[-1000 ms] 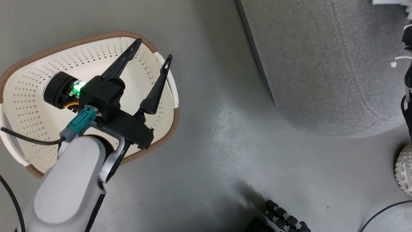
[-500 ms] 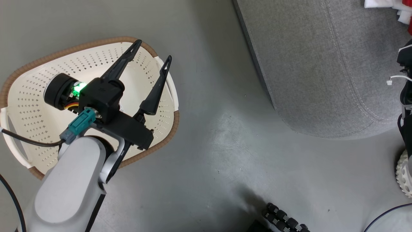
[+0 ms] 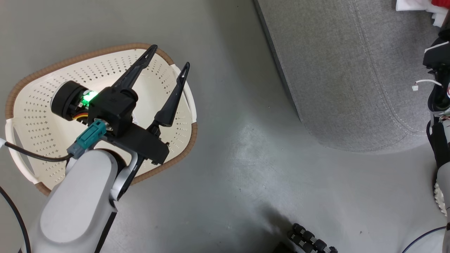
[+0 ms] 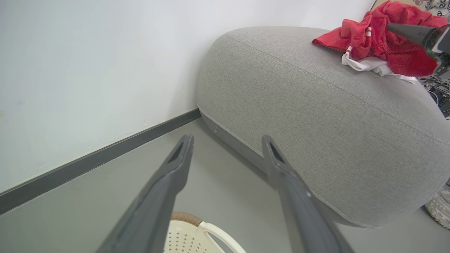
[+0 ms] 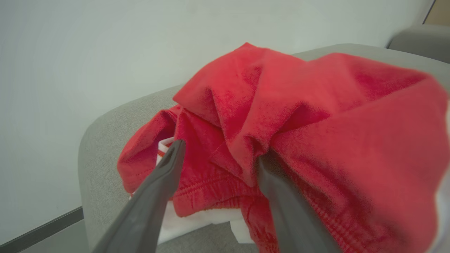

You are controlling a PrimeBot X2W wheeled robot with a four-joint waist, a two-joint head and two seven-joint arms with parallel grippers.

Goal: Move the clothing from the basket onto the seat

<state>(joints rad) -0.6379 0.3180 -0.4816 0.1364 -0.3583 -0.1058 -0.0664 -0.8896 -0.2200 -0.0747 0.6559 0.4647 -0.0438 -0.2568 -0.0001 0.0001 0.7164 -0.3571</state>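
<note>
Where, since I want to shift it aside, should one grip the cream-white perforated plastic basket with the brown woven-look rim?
Probably by the white side handle nearest the open left gripper, from above: the basket sits upright on the floor, and that thin bar with a slot behind it suits long fingers.

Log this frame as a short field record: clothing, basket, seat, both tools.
clothing: red pile lying on the seat
basket: on the floor; no clothing in the part that shows
left tool: open, over the basket
right tool: open at the clothing, one tip under a fold
</note>
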